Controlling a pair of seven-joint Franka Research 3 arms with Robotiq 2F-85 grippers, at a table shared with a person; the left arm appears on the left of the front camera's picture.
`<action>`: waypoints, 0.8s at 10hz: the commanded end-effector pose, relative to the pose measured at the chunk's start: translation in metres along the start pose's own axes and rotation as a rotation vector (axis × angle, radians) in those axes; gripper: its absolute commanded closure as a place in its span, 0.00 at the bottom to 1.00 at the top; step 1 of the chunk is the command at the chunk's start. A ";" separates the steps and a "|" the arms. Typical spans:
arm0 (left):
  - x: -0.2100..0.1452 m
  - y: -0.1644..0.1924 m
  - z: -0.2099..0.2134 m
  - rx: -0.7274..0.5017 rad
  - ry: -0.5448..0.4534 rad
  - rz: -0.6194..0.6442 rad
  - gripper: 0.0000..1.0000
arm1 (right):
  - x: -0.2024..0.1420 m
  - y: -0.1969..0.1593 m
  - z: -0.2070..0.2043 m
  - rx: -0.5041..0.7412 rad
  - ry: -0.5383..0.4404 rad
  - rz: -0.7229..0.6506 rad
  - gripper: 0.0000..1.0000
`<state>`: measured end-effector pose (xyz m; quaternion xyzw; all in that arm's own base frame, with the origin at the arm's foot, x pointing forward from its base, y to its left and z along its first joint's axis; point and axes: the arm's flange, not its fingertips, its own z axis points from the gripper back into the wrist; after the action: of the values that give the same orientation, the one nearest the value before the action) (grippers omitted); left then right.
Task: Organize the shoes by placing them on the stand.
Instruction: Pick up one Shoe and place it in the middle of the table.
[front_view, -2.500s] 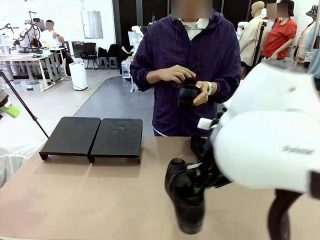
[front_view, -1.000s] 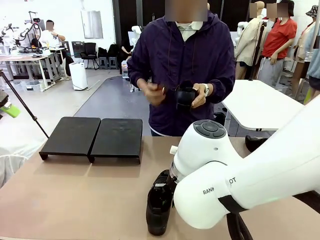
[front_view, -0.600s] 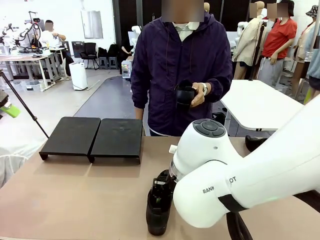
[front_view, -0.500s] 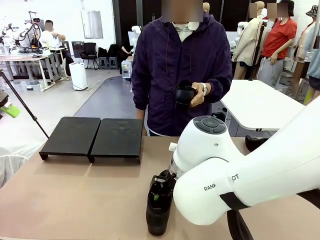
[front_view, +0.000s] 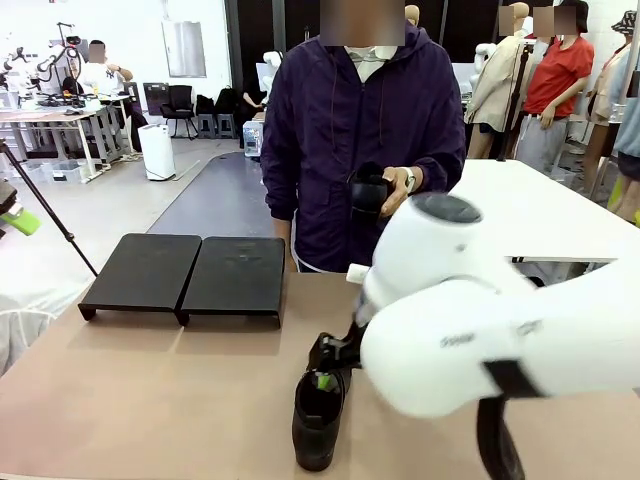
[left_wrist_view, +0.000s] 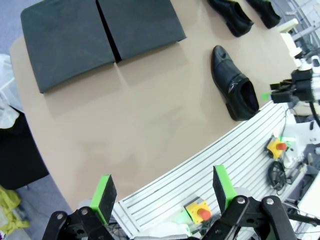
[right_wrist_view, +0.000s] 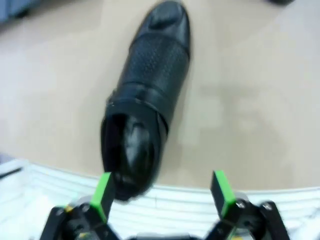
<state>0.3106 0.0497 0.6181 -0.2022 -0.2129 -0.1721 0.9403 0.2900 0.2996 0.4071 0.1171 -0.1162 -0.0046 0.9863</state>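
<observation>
Resting shoe (front_view: 318, 420): on counter (front_view: 150, 390), ungripped.
Right gripper (right_wrist_view: 161, 192): jaws spread, above the shoe's heel end.
Left gripper (left_wrist_view: 163, 189): jaws spread, empty.

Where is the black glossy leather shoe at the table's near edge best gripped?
Probably at the heel collar of the black glossy leather shoe, coming from above: it stands on its sole, opening upward, offering a firm rim to pinch.

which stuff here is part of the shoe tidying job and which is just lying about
Job: shoe by the table's near edge; second shoe; third shoe; shoe in the person's hand; stand.
Lying about: emergency-stop box; white table behind the person.
</observation>
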 end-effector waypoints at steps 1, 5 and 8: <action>-0.001 0.001 0.002 -0.013 -0.003 -0.013 0.00 | -0.011 -0.073 0.096 0.040 0.106 0.100 0.00; -0.001 0.001 0.002 -0.013 -0.003 -0.013 0.00 | 0.005 -0.221 0.216 0.247 0.102 -0.138 0.00; -0.001 0.001 0.002 -0.013 -0.003 -0.013 0.00 | 0.008 -0.317 0.243 0.346 0.073 -0.286 0.00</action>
<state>0.3104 0.0502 0.6182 -0.2021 -0.2130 -0.1717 0.9404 0.2321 -0.0581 0.5658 0.2927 -0.0665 -0.1245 0.9457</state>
